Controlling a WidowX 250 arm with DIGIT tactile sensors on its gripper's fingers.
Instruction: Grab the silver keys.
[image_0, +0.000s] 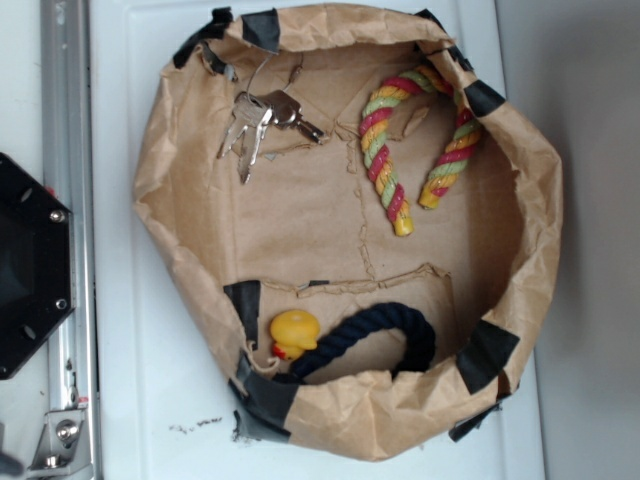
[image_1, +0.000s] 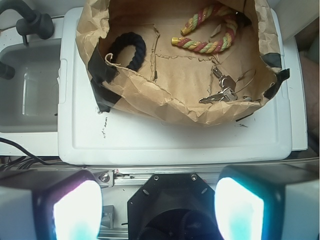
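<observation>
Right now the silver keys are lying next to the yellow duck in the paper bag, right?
Not quite. The silver keys do lie in the paper bag, but not next to the yellow duck. The exterior view shows them near the opposite wall of the bag from the duck. The duck sits beside the dark blue rope.

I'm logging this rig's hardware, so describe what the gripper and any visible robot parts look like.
In the wrist view only the gripper shows: two broad fingers at the bottom corners, grey-edged with blurred pads glowing pale cyan-white. Between them sits a black angular mount with small screws. The exterior view shows a black hexagonal robot part with screws at the left edge.
</observation>
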